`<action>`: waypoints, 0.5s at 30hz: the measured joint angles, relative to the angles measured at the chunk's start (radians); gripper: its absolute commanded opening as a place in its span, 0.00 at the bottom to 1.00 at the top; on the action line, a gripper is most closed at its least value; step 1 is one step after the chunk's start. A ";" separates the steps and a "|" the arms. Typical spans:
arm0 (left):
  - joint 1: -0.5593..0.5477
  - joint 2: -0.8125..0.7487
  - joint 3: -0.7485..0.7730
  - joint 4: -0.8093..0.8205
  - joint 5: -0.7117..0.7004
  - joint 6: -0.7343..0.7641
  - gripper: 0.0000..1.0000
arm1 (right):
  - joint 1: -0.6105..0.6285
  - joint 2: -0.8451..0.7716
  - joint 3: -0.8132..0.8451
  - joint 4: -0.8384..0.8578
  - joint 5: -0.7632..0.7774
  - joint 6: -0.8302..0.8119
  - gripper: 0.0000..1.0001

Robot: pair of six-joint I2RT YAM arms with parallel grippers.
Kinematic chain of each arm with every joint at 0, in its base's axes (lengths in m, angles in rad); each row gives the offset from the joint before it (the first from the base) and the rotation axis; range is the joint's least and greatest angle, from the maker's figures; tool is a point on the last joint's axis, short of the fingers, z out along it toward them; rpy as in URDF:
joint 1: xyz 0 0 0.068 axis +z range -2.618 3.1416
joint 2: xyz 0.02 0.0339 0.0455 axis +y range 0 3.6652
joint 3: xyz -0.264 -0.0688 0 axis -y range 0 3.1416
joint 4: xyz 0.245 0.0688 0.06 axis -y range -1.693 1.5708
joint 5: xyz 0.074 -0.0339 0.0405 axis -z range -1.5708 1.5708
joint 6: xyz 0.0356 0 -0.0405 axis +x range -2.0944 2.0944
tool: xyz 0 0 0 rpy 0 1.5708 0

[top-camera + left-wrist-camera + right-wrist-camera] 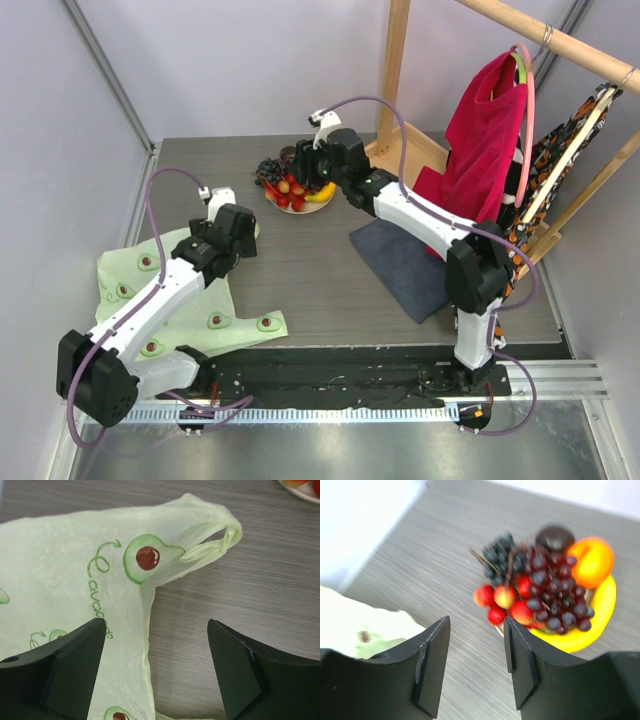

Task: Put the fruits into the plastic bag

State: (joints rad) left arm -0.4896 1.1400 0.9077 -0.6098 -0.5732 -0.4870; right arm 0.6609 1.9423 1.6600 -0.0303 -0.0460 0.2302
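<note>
The fingers (pixel 75 670) of the left gripper (pixel 157 667) stood wide apart and empty over the edge of the plastic bag (pixel 55 570). The bag lay flat across the left of that wrist view, with one handle loop (pixel 215 545) at upper right. The right gripper (pixel 476 665) had its jaws partly apart and empty, and the fruits (pixel 545 590) were piled at the upper right of its view.

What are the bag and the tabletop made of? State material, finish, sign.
Plastic bag: likely thin plastic film, pale green, translucent, slightly glossy; it wrinkles and folds softly. Tabletop: probably grey wood-grain laminate, matte; fine parallel streaks, no glare. Real wood is possible.
</note>
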 measured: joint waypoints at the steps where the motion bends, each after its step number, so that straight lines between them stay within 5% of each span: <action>1: -0.004 0.008 0.000 -0.010 -0.004 -0.013 0.83 | 0.000 -0.024 -0.011 0.009 -0.001 0.003 0.55; 15: -0.117 0.155 -0.065 -0.161 -0.236 -0.246 0.81 | 0.000 -0.168 -0.150 0.082 -0.034 0.036 0.57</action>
State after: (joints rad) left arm -0.6067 1.2949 0.8429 -0.7712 -0.8089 -0.7326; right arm 0.6613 1.7744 1.5101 0.0521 -0.0799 0.2665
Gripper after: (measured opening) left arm 0.814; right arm 0.570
